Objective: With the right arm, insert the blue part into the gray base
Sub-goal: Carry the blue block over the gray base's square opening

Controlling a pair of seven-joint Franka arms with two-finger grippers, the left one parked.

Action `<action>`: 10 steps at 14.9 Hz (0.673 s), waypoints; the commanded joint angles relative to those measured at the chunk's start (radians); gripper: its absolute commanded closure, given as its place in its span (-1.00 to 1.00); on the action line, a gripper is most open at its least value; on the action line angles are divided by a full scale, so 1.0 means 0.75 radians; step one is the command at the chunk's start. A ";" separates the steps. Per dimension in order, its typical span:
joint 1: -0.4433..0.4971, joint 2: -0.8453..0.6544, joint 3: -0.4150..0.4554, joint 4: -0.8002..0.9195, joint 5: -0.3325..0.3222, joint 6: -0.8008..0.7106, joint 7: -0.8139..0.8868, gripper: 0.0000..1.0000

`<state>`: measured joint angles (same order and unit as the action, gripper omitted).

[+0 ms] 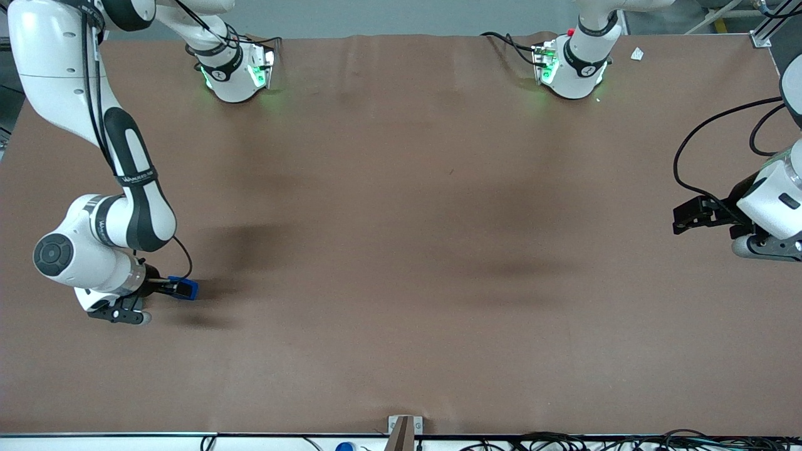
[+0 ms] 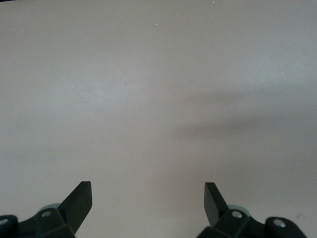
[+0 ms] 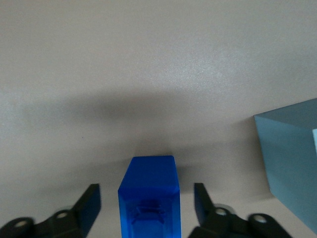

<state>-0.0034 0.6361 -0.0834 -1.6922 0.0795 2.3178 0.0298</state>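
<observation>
The blue part (image 3: 148,198) lies on the brown table, its recessed face toward the wrist camera. My right arm's gripper (image 3: 147,191) is open and straddles it, with a gap between the block and each finger (image 3: 91,201). In the front view the gripper (image 1: 177,288) is low over the table at the working arm's end, with the blue part (image 1: 185,289) at its tip. The gray base (image 3: 292,163) stands on the table close beside the blue part, partly cut off by the frame edge. It does not show in the front view, where the arm's wrist (image 1: 94,263) covers that spot.
Two arm bases (image 1: 235,69) (image 1: 573,69) with green lights stand at the table's edge farthest from the front camera. The parked arm's gripper (image 1: 695,213) hangs at its end. A small bracket (image 1: 404,429) sits on the nearest edge.
</observation>
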 commanded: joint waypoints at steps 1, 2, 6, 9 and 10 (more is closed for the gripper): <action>0.004 -0.005 0.001 -0.008 0.021 0.006 -0.007 0.43; 0.006 -0.005 0.001 -0.008 0.021 0.002 -0.007 0.63; 0.000 -0.020 -0.001 0.010 0.013 -0.043 -0.092 0.99; -0.061 -0.046 -0.012 0.173 0.002 -0.298 -0.295 0.99; -0.093 -0.046 -0.012 0.231 0.002 -0.359 -0.360 0.99</action>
<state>-0.0184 0.6272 -0.0975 -1.5943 0.0790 2.1534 -0.1409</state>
